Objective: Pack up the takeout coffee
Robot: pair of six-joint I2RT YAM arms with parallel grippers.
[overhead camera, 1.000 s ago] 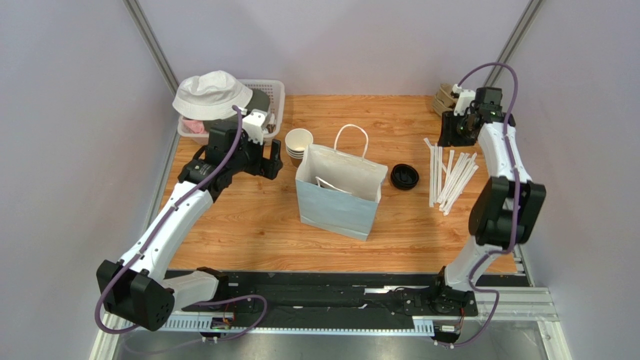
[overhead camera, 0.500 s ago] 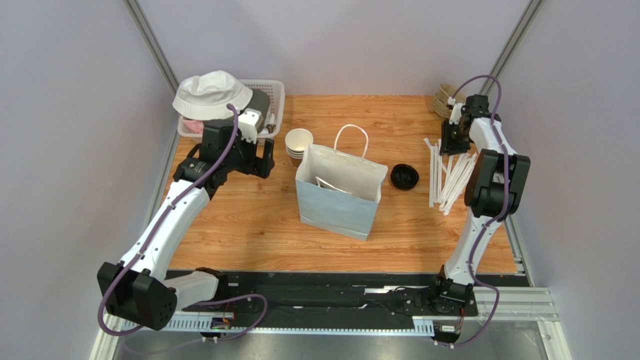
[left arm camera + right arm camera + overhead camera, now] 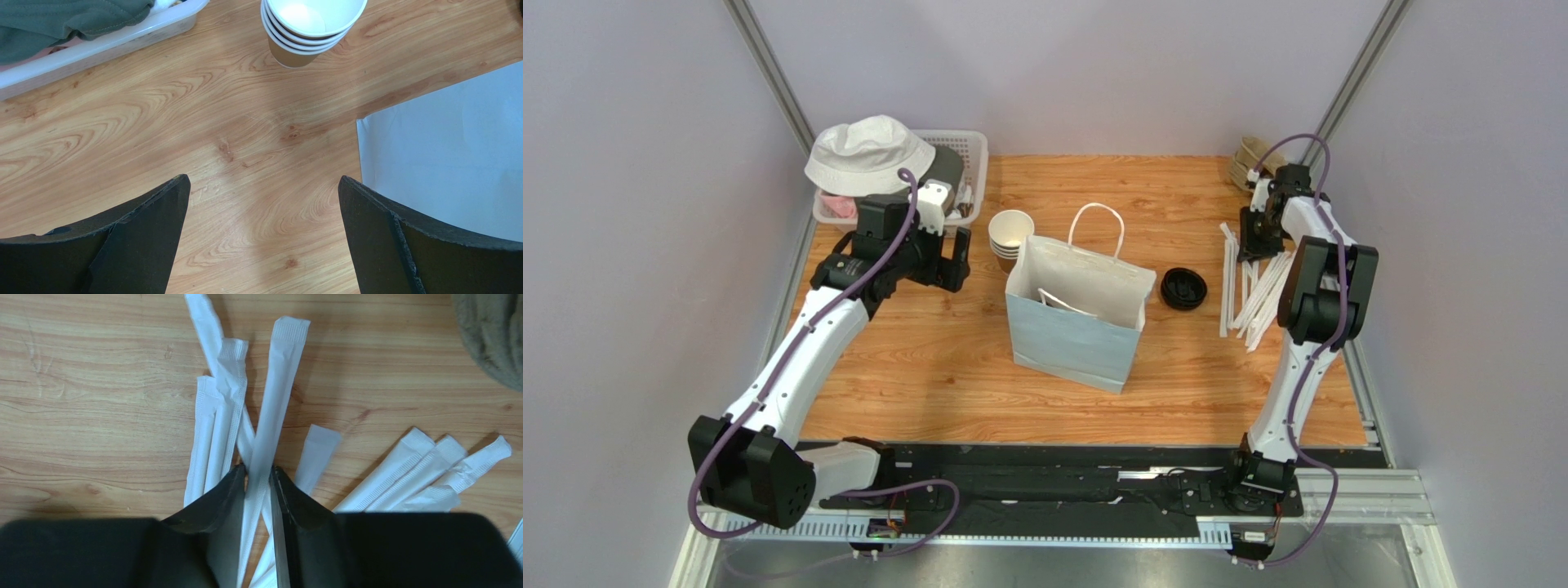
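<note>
The right gripper (image 3: 259, 471) pinches a wrapped straw (image 3: 279, 380) on the table (image 3: 123, 135). The left gripper (image 3: 263, 180) gapes wide, with the cup stack (image 3: 310, 24) ahead of it. The takeout coffee's place cannot be told.

One paper bag (image 3: 1075, 325). One stack of cups (image 3: 313, 18), with at least three nested rims showing; the exact number in it cannot be told. One black lid (image 3: 1183, 288). Wrapped straws (image 3: 270, 404) number at least nine in the right wrist view, and some overlap, so the full count is unsure. There is one white hat (image 3: 869, 153), one basket (image 3: 974, 150), and two arms (image 3: 811, 349)
</note>
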